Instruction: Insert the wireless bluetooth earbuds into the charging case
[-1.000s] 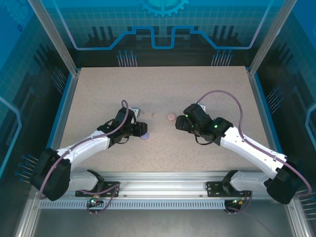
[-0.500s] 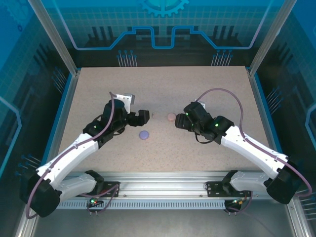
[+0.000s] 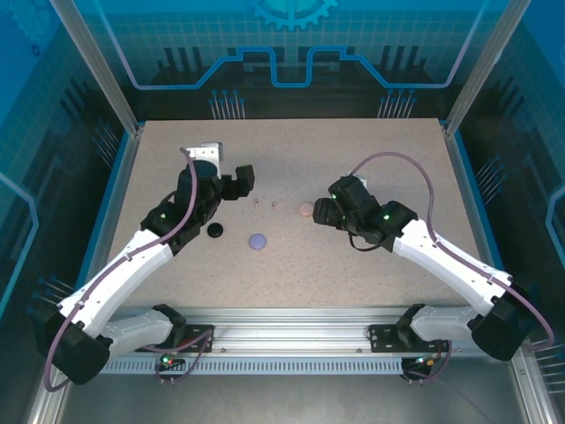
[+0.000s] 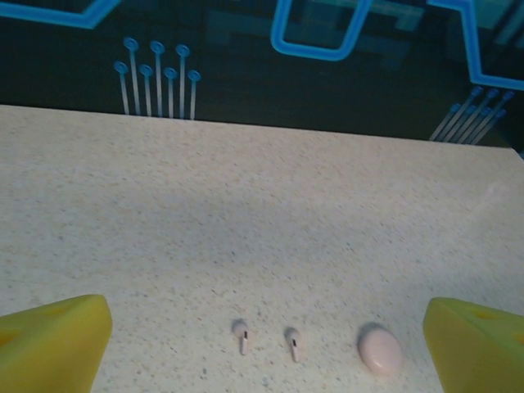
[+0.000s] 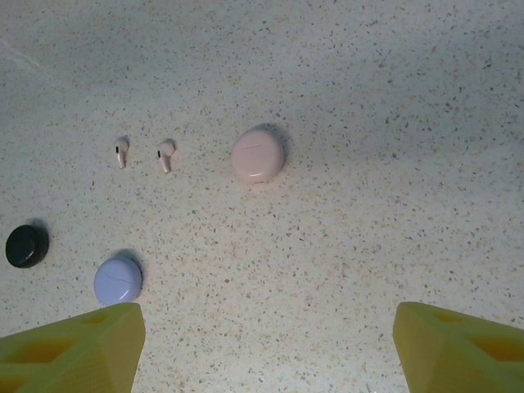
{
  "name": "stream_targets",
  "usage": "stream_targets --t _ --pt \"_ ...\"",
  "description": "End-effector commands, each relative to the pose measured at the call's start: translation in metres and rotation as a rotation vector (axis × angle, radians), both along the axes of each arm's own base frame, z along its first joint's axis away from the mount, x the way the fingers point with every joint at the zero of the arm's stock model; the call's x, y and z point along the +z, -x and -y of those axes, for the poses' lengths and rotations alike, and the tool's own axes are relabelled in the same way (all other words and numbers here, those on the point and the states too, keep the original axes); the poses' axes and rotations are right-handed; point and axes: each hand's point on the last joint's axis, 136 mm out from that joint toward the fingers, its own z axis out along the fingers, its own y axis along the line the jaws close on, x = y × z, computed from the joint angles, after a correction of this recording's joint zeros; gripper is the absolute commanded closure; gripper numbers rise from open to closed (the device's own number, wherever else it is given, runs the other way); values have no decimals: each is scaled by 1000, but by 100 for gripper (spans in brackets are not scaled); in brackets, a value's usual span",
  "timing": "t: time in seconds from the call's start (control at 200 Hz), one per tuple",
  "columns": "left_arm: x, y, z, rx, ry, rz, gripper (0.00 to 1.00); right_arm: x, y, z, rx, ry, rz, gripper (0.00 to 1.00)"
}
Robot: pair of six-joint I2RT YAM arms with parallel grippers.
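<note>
Two pale pink earbuds lie side by side mid-table, stems toward me, also seen in the left wrist view and the right wrist view. The shut pink round case sits just to their right. My left gripper hovers open to the left and behind the buds. My right gripper is open beside the pink case, holding nothing. Purple and black buds are out of view.
A shut purple case and a shut black case lie nearer me, left of centre. The speckled table is bounded by blue rails and metal posts.
My left arm has swung back and to the left, away from the purple case, and the black case has come into view. My right gripper has shifted slightly toward the pink case.
</note>
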Motion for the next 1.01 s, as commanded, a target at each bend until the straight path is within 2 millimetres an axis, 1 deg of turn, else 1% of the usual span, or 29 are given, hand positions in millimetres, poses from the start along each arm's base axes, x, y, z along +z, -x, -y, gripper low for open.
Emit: stream_targets --t 0.0,0.12,0.16,0.3,0.4,0.485,0.63,0.78,0.865,1.0 --pt "8 -6 -19 96 -58 10 1 11 -9 -2 10 4 10 19" --pt "13 -11 -24 122 -90 45 1 12 -17 -7 22 13 7 19" --pt "15 -12 -27 134 -93 49 1 11 -21 -9 24 18 2 19" --pt "14 -15 -29 133 -120 71 1 5 -32 -16 33 26 -20 19" --pt "13 -17 -31 141 -86 109 1 -2 -41 -23 41 30 -45 19" --pt "12 -16 -24 76 -23 122 1 -9 -47 -29 55 44 -68 19" --pt "-1 -18 -44 147 94 59 1 -29 -57 -37 67 85 -126 19" --pt "-11 -22 -49 170 76 -17 1 -54 -71 -44 76 136 -196 18" --pt "-12 -23 -47 161 84 -21 1 -69 -81 -47 97 175 -231 18" --pt "-9 -24 -33 81 85 -27 1 -90 -97 -54 149 204 -279 17"
